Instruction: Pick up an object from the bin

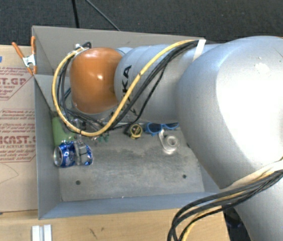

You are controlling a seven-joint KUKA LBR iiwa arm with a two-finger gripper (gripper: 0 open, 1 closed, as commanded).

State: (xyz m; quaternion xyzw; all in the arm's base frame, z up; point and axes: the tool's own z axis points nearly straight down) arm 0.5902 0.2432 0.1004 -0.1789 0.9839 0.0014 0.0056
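Observation:
My gripper (79, 119) hangs low at the bin's left side, its dark body showing under the arm's wrist. Just below it lies a crushed blue and silver can (70, 154) on its side, close to the left wall. A pale green object (59, 129) leans against that wall, right beside the gripper and partly hidden by it. Whether the gripper touches the can I cannot tell.
To the right of the gripper lie a small brass and black piece (134, 130), a blue object (154, 129) and a clear plastic ring-shaped piece (170, 143). The arm covers the bin's back and right. The front floor is bare grey metal.

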